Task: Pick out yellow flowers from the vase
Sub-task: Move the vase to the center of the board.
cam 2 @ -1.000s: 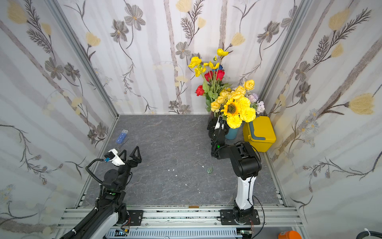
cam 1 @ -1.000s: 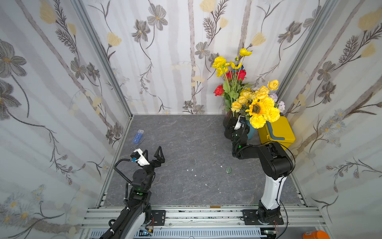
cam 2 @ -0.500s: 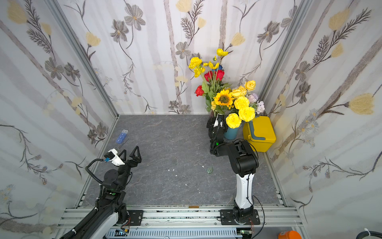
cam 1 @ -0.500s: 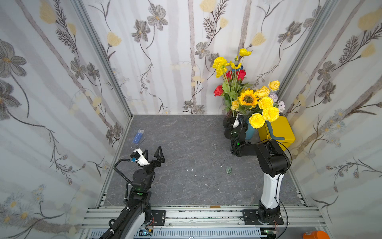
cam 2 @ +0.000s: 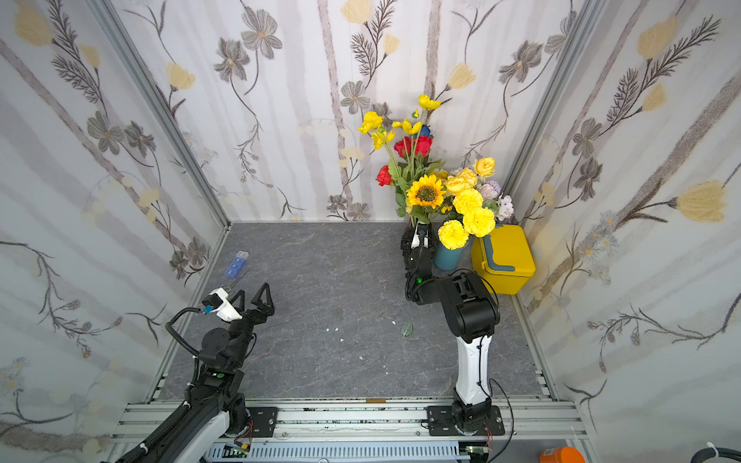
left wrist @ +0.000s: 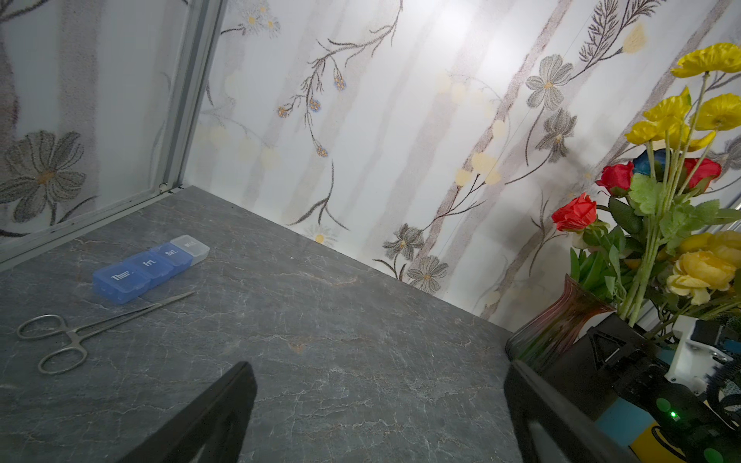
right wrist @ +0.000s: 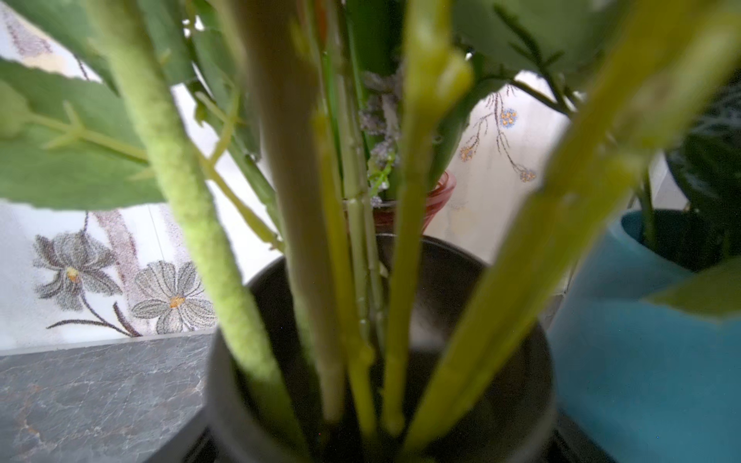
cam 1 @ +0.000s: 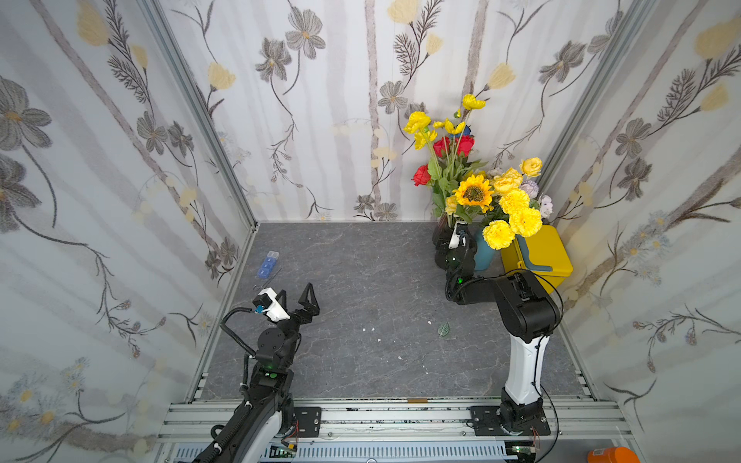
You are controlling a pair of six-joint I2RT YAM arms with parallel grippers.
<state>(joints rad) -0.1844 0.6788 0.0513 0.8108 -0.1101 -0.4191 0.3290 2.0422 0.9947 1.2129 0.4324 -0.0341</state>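
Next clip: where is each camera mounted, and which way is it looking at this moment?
Top views: high over the front rail, looking down toward the back wall; left arm and right arm show, left gripper open.
Left wrist: just behind the left gripper, facing the back wall, pill box and red roses; its own fingers show.
Right wrist: against the stems in a dark vase; no gripper clearly shows.
Shared: pill box and roses, left wrist and both top views.
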